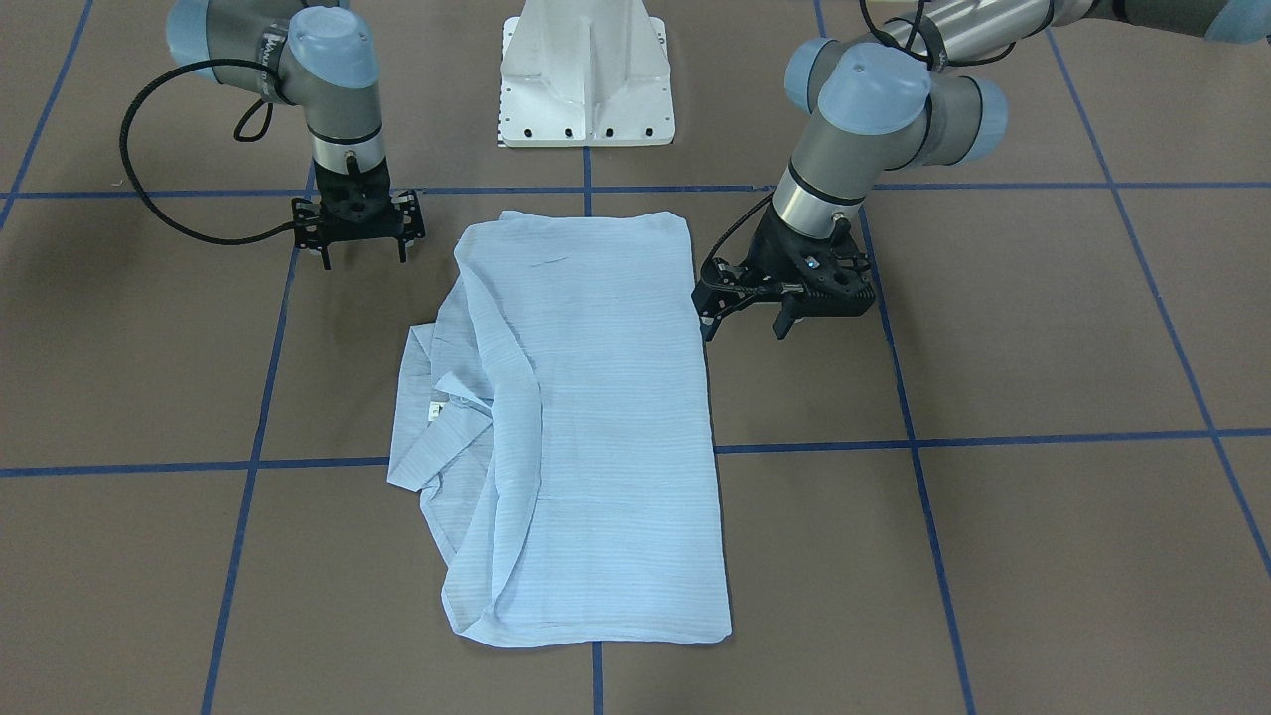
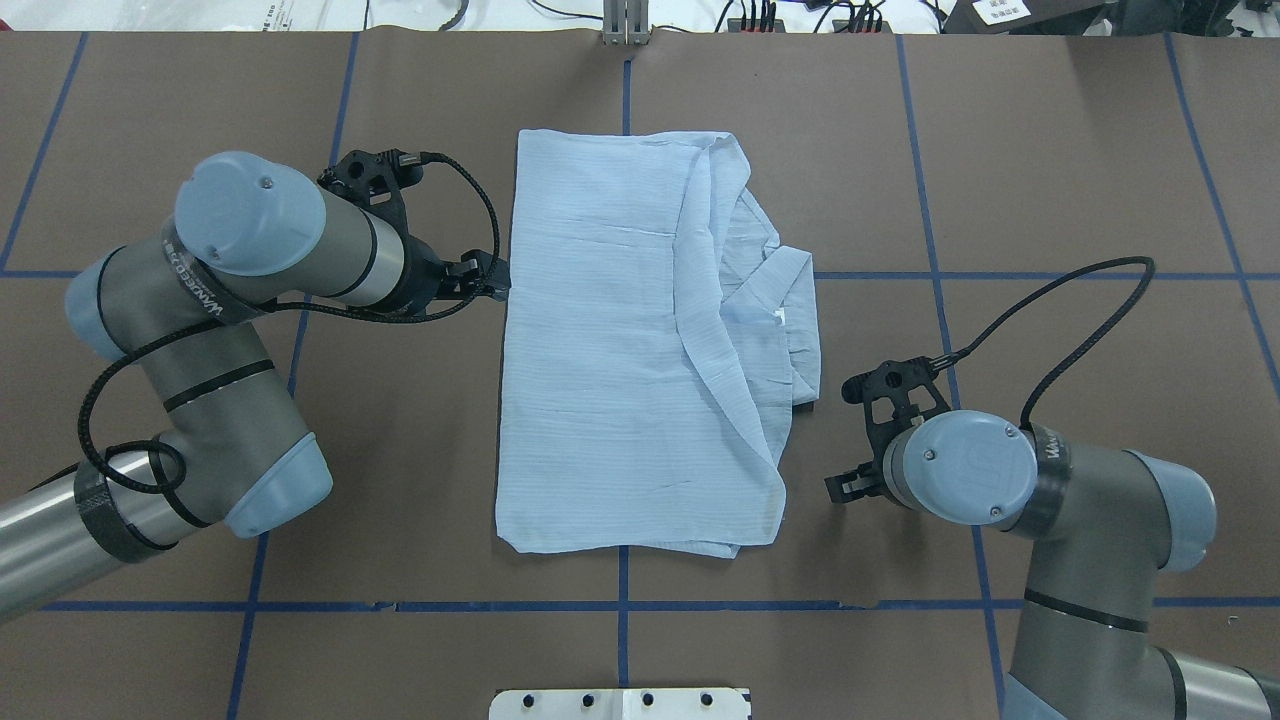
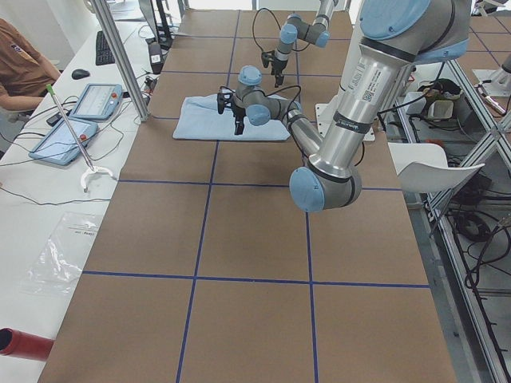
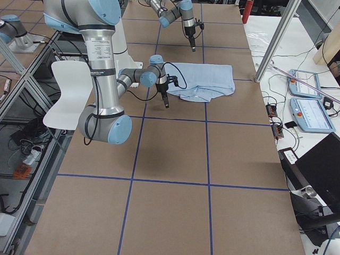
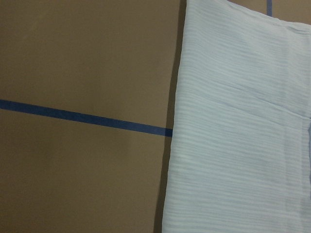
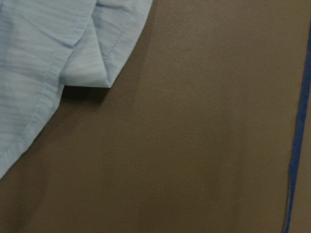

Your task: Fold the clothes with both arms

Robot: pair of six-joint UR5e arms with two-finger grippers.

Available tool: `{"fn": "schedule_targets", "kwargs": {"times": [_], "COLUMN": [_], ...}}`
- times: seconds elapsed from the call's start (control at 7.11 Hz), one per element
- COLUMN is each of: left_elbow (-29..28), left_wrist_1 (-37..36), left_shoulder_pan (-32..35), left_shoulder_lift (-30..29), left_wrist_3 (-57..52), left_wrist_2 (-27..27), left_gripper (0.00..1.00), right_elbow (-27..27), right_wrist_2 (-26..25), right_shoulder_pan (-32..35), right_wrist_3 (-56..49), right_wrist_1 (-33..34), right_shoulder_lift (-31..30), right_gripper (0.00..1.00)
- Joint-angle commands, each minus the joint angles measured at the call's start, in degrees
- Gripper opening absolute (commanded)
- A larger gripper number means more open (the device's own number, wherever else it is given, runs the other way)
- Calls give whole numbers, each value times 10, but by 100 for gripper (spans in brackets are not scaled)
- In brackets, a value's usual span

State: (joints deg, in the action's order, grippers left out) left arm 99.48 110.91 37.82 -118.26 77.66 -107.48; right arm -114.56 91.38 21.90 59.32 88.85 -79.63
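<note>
The clothes are one light blue striped shirt (image 1: 596, 417) (image 2: 610, 370), lying flat and folded lengthwise in the middle of the brown table. Its collar with a white neck label (image 1: 434, 410) (image 2: 779, 316) pokes out on the robot's right side. My left gripper (image 1: 747, 320) hovers open just beside the shirt's straight left edge and holds nothing. The left wrist view looks down on that edge (image 5: 238, 121). My right gripper (image 1: 363, 256) hangs open over bare table, apart from the shirt's near right corner. The right wrist view shows a collar tip (image 6: 87, 73).
The white pedestal base (image 1: 586, 79) stands at the robot's side of the table. Blue tape lines (image 1: 993, 437) grid the brown surface. Beyond the far edge a bench holds tablets (image 3: 92, 100), and a person (image 3: 20, 64) sits there.
</note>
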Motion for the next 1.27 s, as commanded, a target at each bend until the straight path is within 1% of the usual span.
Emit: {"fn": "schedule_targets", "kwargs": {"times": [0.0,0.28,0.42,0.56,0.7,0.84,0.98,1.12], "left_elbow": [-2,-2,-2,-2,-2,-2,-3,-16], "left_wrist_1": [1,2,2,2,3,3,9,26], "left_shoulder_pan": [0,0,0,0,-1,-1,-1,-2], "left_shoulder_lift": [1,5,7,7,7,8,8,8], "left_wrist_3": [-3,-5,-5,-4,-3,-3,-3,-1], "left_wrist_2": [0,0,0,0,0,0,0,0], "left_gripper": [100,100,100,100,100,100,100,100], "right_elbow": [4,104,148,195,227,242,272,285], "right_wrist_2": [20,14,10,-10,-13,-13,-16,-22], "right_shoulder_pan": [35,40,43,45,49,51,51,52], "right_wrist_3": [-5,-15,-18,-25,-44,-43,-43,-45], "right_wrist_1": [1,-1,-1,-10,-44,-60,-62,-61], "right_shoulder_lift": [71,196,232,258,260,263,284,295], "right_gripper": [100,100,100,100,100,100,100,100]}}
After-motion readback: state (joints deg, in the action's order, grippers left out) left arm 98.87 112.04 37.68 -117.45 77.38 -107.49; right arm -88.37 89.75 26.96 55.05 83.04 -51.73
